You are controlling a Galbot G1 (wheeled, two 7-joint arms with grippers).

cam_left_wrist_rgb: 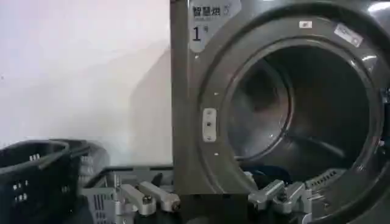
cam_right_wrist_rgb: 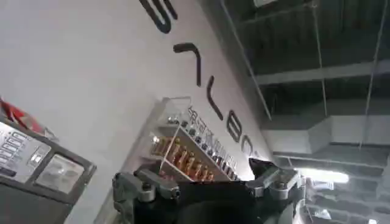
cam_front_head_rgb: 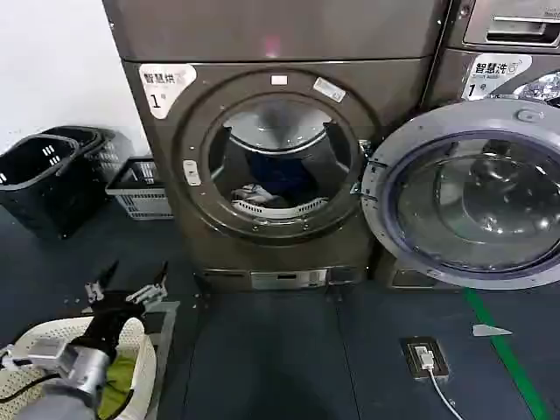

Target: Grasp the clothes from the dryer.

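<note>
The bronze-grey dryer (cam_front_head_rgb: 262, 87) stands ahead with its round glass door (cam_front_head_rgb: 385, 175) swung open to the right. Inside the drum lie the clothes: a white piece (cam_front_head_rgb: 250, 194) low at the front and a dark blue one (cam_front_head_rgb: 282, 173) behind it. My left gripper (cam_front_head_rgb: 129, 285) hovers low at the left, well short of the porthole, open with nothing between its fingers. In the left wrist view that gripper (cam_left_wrist_rgb: 213, 199) faces the dryer's drum (cam_left_wrist_rgb: 292, 109), and a bit of blue cloth (cam_left_wrist_rgb: 263, 175) shows at the drum's bottom. My right gripper (cam_right_wrist_rgb: 210, 185) is open, tilted up towards a wall and ceiling.
Two black baskets (cam_front_head_rgb: 44, 171) and a grey crate (cam_front_head_rgb: 140, 188) stand left of the dryer. A white basket (cam_front_head_rgb: 52, 346) holding a yellow-green cloth sits under my left arm. On the floor to the right are a socket plate (cam_front_head_rgb: 426, 357) and a green line (cam_front_head_rgb: 507, 354).
</note>
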